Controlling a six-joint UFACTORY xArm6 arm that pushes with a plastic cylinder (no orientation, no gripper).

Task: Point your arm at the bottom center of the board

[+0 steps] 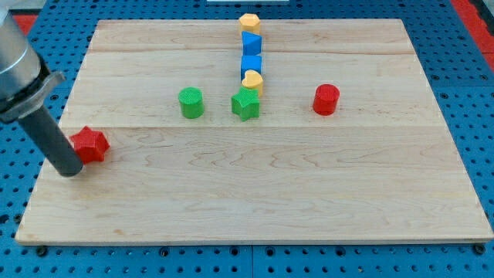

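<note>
Wooden board (255, 201) is seen on blue pegboard table (463, 46). No jaws fitted, nothing held: rod w/ tip (71, 171) is set at view's left edge, touching red star block (90, 144). Board's bottom centre lies well to tip's right. Green cylinder (191, 103), green star (245, 103), red cylinder (326, 100) are lined mid-board; yellow (252, 80), blue (251, 65), blue (252, 42), yellow (249, 22) blocks are stacked in column toward top.

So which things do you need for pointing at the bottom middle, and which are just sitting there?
Needed:
my tip
board

Just lying about:
red star, beside my tip
green cylinder
green star
red cylinder
two yellow blocks
two blue blocks
</note>
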